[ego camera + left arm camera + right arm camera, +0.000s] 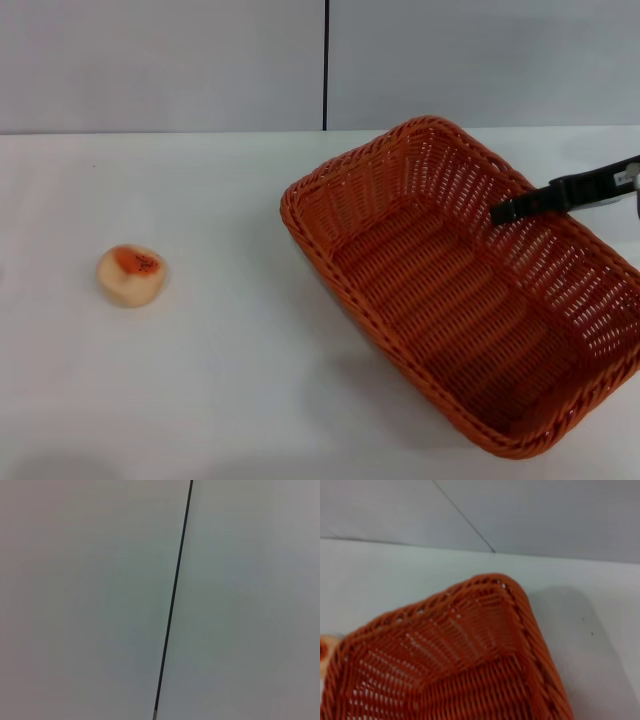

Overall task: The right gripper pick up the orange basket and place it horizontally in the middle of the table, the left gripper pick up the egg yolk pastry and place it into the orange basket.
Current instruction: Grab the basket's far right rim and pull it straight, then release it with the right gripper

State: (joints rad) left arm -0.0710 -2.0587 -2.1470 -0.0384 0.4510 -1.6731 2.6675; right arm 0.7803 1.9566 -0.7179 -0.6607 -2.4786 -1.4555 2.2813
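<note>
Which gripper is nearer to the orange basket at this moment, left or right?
Right. The right gripper reaches in over the orange basket from the robot's right, above its far long wall. The left gripper is out of sight in every view; its wrist camera shows only a wall.

Behind my work stands a plain grey wall, split by one thin dark vertical seam.
</note>
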